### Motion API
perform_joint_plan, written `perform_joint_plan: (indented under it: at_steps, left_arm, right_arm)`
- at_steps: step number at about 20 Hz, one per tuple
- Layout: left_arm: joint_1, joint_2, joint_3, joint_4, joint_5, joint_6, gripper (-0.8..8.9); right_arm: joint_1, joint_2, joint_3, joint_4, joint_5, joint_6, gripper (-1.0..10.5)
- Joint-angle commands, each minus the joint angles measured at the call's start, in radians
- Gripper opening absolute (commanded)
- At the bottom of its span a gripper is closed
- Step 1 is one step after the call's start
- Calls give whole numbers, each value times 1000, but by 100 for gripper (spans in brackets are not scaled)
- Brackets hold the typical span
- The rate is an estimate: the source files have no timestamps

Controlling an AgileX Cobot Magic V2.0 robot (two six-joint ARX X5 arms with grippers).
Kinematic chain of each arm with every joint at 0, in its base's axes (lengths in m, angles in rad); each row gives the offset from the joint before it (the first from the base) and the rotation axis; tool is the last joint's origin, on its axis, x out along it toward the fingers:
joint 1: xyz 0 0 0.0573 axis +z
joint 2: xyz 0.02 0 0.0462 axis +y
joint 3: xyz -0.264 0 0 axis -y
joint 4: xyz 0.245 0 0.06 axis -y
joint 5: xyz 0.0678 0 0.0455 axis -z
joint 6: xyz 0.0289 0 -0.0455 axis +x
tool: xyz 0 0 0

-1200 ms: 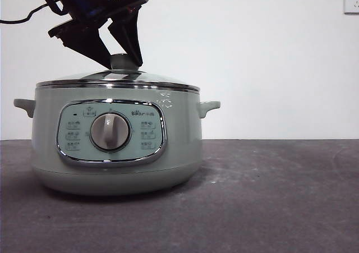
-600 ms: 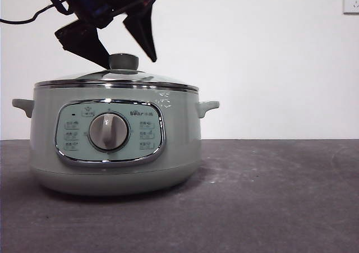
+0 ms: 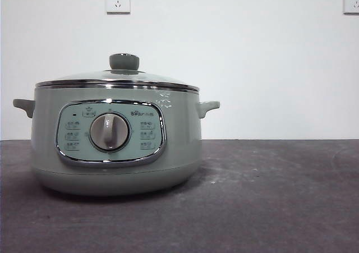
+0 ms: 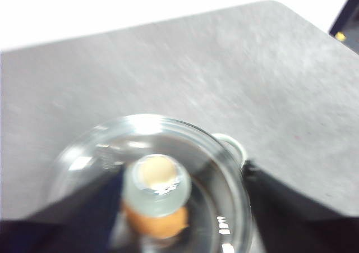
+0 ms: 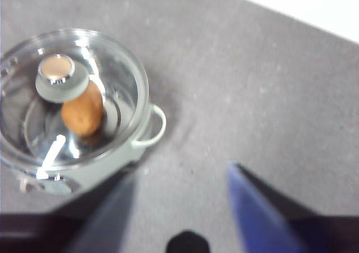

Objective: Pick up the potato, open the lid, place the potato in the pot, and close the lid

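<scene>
Sitting closed on the pot point(image 3: 115, 146), the lid point(image 3: 116, 78) covers the potato point(image 5: 82, 114).
Left pincer point(image 4: 179, 208) released above the knob; right pincer point(image 5: 182, 208) released over the table point(image 3: 269, 197), lower right.

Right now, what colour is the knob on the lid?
Sage green, with a pale tan cap on top; the knob on the lid shows best in the front view.

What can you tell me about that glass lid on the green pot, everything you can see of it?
The lid is a shallow dome of clear glass with a shiny chrome rim and a round sage-green knob on top, whose flat cap looks tan from above. It sits level and closed on the pot, its rim resting on the pot's edge. Through the glass, the orange-brown potato shows inside the pot. No gripper touches it.
</scene>
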Motion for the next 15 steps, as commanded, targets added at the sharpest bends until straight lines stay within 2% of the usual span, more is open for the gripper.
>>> perform_joint_plan:
  at_steps: [1, 3, 5, 10, 13, 15]
  left_arm:
    - [-1, -59, -7, -34, -69, 50, -8]
    - [-2, -127, -40, -21, -117, 57, -8]
    - [-3, -211, -116, 26, -120, 57, -8]
    - [-3, -438, -401, 135, -121, 55, -8]
    - [-3, -557, -543, 182, -120, 52, -8]
    - [-3, -606, -588, 202, -120, 52, -8]
  right_arm:
    - [1, -82, -153, 106, 1, -4, -16]
    - [1, -161, -283, 209, 1, -5, -16]
    - [1, -240, -413, 319, 0, -5, -16]
    - [1, -424, -728, 579, 0, 5, -16]
    - [1, -512, -867, 678, 0, 42, -16]
    - [1, -543, -918, 695, 1, 41, -16]
